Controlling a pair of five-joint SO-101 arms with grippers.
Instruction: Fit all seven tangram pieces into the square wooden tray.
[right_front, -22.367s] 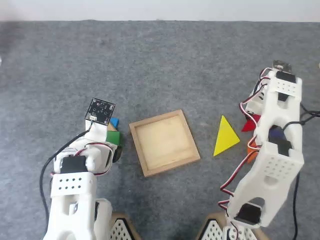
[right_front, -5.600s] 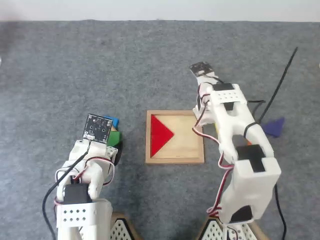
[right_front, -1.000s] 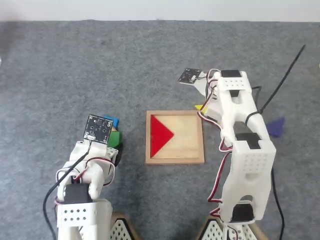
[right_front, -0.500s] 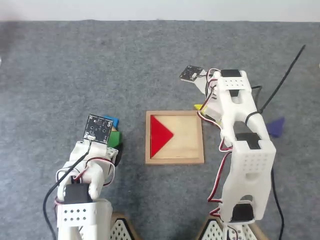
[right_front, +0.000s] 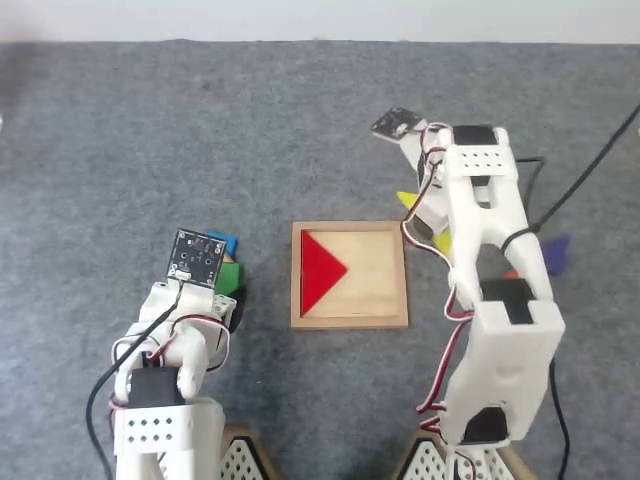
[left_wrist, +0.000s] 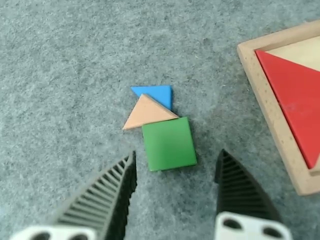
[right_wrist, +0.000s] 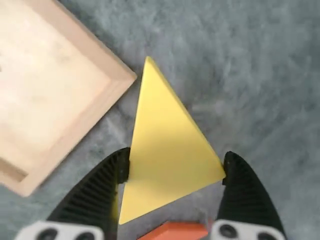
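Done: one of seven pieces is placed. The red triangle (right_front: 318, 270) lies flat in the tray (right_front: 350, 322), against its left wall.
Left to do: six pieces are outside the tray, and most of its floor is bare.
Tray position: middle of the worktop (right_front: 200, 120), between the two arms.
Yellow triangle (right_wrist: 167, 145): just beyond the tray's far right corner, with one tip close to the rim. I cannot tell whether it is lifted off the worktop.
Right gripper (right_wrist: 176, 165): clenched on the yellow triangle, one finger on each side of its wide end.
Green square (left_wrist: 168, 143), tan triangle (left_wrist: 148, 113), blue triangle (left_wrist: 155, 93): one tight cluster to the left of the tray, each touching the next.
Left gripper (left_wrist: 176, 156): released, jaws spread wide, poised above the green square.
Orange piece (right_wrist: 175, 231): just beside the yellow triangle's wide end, under the right gripper.
Purple piece (right_front: 556, 254): toward the worktop's right edge, well apart from the tray.
In the way: probably the tray rim at the yellow tip. The cluster is packed, so taking one piece may shove its neighbours.
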